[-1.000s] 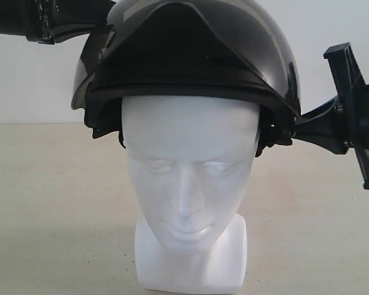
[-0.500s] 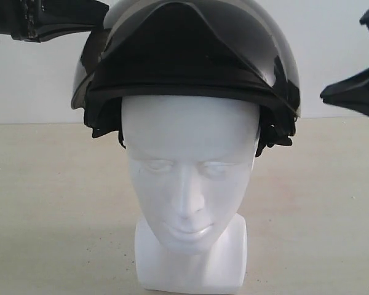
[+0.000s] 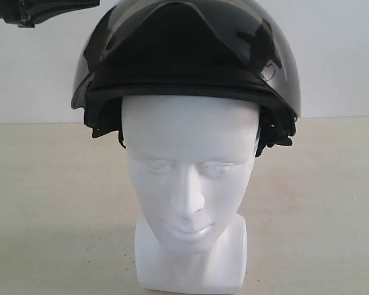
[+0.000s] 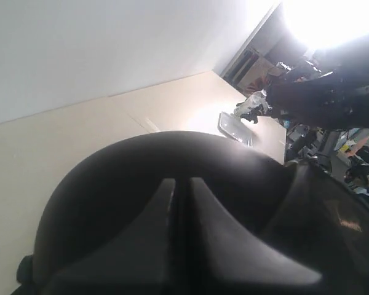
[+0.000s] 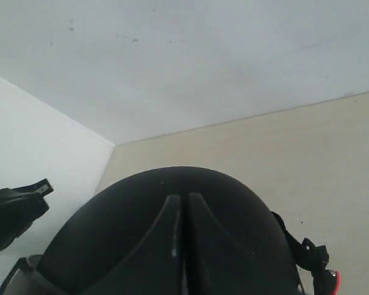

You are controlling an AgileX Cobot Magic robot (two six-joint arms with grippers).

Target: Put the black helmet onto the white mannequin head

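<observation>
Rounded black helmet (image 3: 190, 67), tinted visor (image 3: 132, 17) up, caps the white mannequin head (image 3: 187, 178). Left gripper (image 4: 182, 192) and right gripper (image 5: 184, 212): fingers pressed together, holding nothing.

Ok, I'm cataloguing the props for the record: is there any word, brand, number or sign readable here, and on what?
None can be read: the black helmet and the white mannequin head show no lettering.
The background clutter in the left wrist view is too blurred to read.

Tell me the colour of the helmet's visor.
Visor of the black helmet: smoky dark tint; exterior view shows it best.
</observation>
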